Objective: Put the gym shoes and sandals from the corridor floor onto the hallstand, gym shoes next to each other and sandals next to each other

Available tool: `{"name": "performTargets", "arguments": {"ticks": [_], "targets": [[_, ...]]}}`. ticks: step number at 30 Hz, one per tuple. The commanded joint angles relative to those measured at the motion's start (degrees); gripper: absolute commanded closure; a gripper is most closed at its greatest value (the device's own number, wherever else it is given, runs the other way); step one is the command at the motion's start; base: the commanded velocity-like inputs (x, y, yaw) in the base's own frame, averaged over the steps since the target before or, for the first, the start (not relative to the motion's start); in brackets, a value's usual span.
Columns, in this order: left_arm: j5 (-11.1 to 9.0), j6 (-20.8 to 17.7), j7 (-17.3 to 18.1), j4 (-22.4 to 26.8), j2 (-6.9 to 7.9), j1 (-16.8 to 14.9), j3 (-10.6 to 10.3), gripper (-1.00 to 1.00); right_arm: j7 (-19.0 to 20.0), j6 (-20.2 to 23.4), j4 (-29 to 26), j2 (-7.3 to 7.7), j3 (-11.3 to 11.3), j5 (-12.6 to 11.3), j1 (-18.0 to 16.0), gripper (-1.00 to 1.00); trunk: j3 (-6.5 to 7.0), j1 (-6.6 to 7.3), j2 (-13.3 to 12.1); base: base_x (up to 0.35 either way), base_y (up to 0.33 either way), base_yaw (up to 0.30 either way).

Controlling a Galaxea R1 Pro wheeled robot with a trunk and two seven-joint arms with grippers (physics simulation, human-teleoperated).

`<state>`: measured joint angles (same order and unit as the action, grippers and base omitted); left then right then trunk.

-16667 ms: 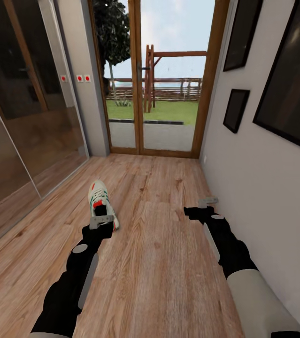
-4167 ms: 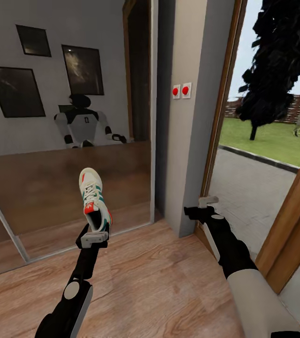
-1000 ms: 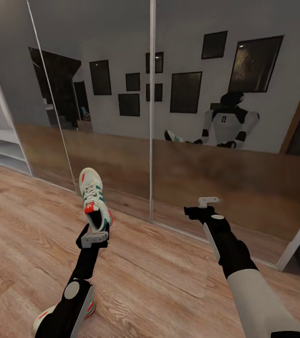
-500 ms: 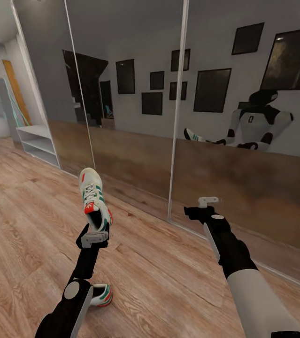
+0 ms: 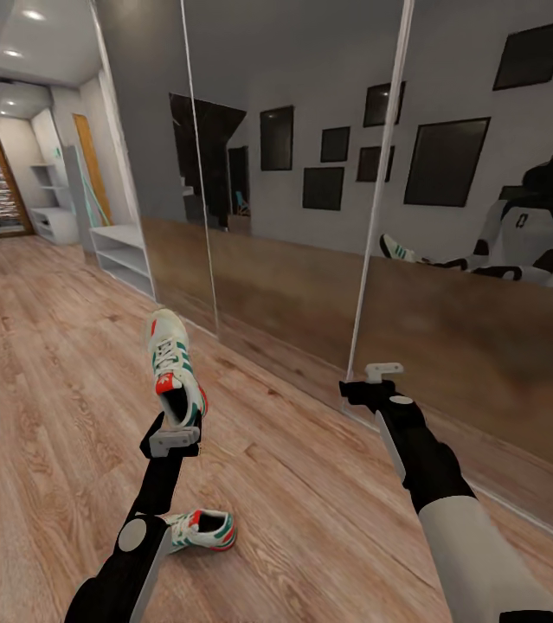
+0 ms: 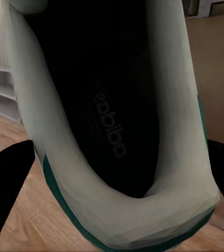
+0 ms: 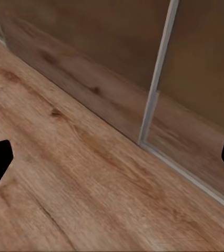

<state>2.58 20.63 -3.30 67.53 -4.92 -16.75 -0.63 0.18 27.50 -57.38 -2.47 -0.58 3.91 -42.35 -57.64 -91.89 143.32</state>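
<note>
matt wood-grain corridor floor, glossy mirrored wardrobe doors

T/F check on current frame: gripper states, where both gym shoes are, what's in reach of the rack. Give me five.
1. The left gripper holds a gym shoe by its heel, toe up. True.
2. The right gripper carries a sandal. False: it is open and holds nothing.
3. A second gym shoe lies on the corridor floor beside the left arm. True.
4. The held shoe already rests on the hallstand. False: the rack stands far ahead along the mirrored wardrobe.
5. The second shoe stands upright in a rack compartment. False: it lies on the floor.
</note>
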Motion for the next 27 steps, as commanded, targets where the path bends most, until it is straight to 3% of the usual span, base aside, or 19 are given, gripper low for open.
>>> {"name": "performTargets", "arguments": {"ticks": [1, 13, 27], "targets": [[0.3, 0.2, -0.4, 0.0, 0.0, 0.0, -0.1, 1.0, 0.0, 0.4, -0.1, 0.01, 0.0, 0.4, 0.0, -1.0, -0.08, 0.01, 0.0, 0.055, -0.024, 0.295], [0.3, 0.2, -0.4, 0.0, 0.0, 0.0, -0.1, 1.0, 0.0, 0.3, -0.1, 0.01, 0.0, 0.4, 0.0, -1.0, -0.44, 0.01, 0.0, 0.093, -0.212, 0.295], [0.3, 0.2, -0.5, 0.0, 0.0, 0.0, -0.1, 1.0, 0.0, 0.4, -0.1, 0.01, 0.0, 0.4, 0.0, -1.0, -0.85, 0.01, 0.0, 0.007, -0.025, 0.296]]}}
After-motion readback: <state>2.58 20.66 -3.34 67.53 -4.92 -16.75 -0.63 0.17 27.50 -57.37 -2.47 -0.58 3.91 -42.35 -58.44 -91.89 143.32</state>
